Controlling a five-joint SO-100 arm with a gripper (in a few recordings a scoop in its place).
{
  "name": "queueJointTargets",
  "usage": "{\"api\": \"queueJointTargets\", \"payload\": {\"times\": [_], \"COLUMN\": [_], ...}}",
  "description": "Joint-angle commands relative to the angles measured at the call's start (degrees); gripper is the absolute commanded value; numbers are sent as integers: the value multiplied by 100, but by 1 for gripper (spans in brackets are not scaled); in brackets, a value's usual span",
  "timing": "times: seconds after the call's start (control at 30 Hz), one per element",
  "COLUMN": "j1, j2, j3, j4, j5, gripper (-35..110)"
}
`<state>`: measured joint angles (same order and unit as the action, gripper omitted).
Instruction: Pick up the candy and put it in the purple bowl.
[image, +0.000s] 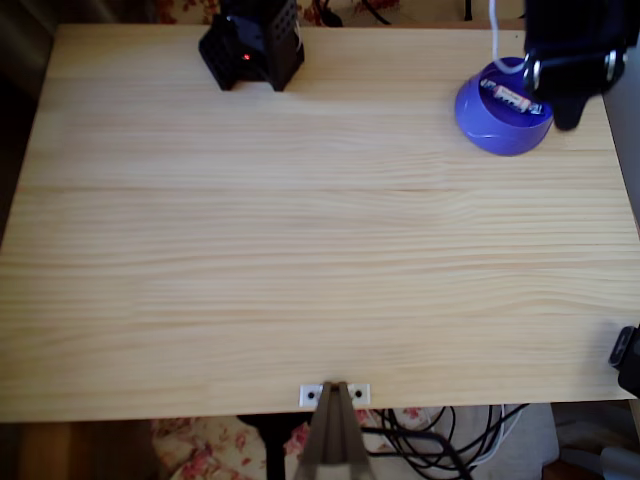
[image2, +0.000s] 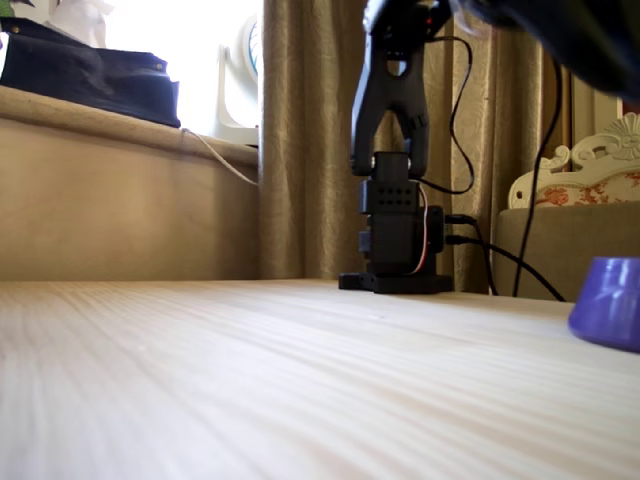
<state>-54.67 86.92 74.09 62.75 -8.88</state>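
From overhead I see the candy (image: 511, 97) inside the purple bowl (image: 487, 125), just beneath my jaws, long axis running left-right; the fixed view hides it behind the bowl's wall. I cannot tell how open the jaws are.

Home room, likely living room or bedroom. Evidence: brown curtains (image2: 310, 140), white fan (image2: 240, 85) on window ledge, ornate carved white furniture with floral upholstery (image2: 585, 180), floral rug (image: 215, 450) under pale wooden table (image: 300, 250).
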Motion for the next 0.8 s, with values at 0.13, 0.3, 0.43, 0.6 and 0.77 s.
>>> {"api": "queueJointTargets", "payload": {"times": [0.13, 0.3, 0.43, 0.6, 0.77], "j1": [1626, 2479, 3041, 3612, 3955], "j2": [1230, 1978, 2663, 3199, 3270], "j3": [-281, 677, 1705, 2312, 2329], "j4": [677, 475, -185, -343, 369], "j5": [-747, -1037, -2215, -2382, -1081], "gripper": [0, 0, 0, 0, 0]}}
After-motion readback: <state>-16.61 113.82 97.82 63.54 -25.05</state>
